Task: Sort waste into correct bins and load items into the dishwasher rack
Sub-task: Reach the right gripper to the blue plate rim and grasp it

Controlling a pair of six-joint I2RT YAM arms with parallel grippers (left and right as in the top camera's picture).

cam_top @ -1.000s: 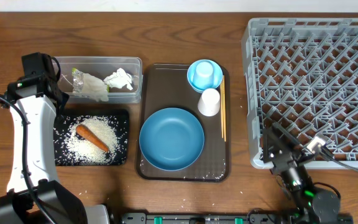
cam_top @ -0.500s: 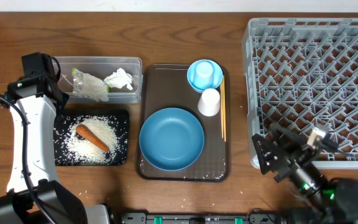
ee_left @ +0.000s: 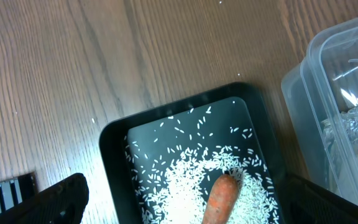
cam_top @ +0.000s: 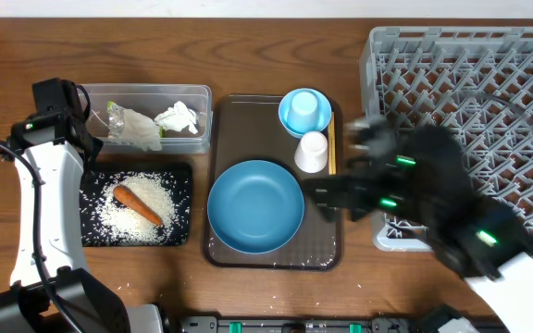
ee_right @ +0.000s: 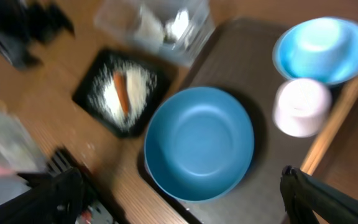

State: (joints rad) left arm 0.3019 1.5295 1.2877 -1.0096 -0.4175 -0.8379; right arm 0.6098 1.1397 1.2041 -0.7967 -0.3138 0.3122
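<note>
Waste looks sorted. Left tool (ee_left: 182, 193) hangs released above the black tray (cam_top: 181, 171), nothing between its jaws.
- Black tray: shallow, matte, rectangular. Holds loose rice (cam_top: 109, 217) and a small tapered carrot (cam_top: 137, 205).
- Clear tub (cam_top: 206, 118), thin transparent plastic, just behind it. Holds a crumpled tissue (cam_top: 178, 117) and a crinkly wrapper (cam_top: 132, 128).
- A few stray grains on the wooden desk (cam_top: 248, 46) in front of the black tray.

My read is that the step in hand is loading.
- Nothing has left the brown tray (cam_top: 248, 120) yet: dark-blue bowl (cam_top: 255, 205), wide and smooth; light-blue bowl (cam_top: 304, 111); white cup (cam_top: 312, 151); thin chopsticks (ee_right: 331, 127) along the right edge.
- Right tool (ee_right: 188, 196) is motion-blurred overhead. It is above the tray's right side, jaws spread wide and empty.
- Can't tell which item it is aiming for.

Next move:
- Bowls need a pinch on the rim, since the walls look slick.
- The cup is round and could roll out of the grip.
- The chopsticks lie flat and need a low, centred close.
- Rack (cam_top: 461, 65) is a grey peg lattice at far right, empty. Items should seat between the pegs.
</note>
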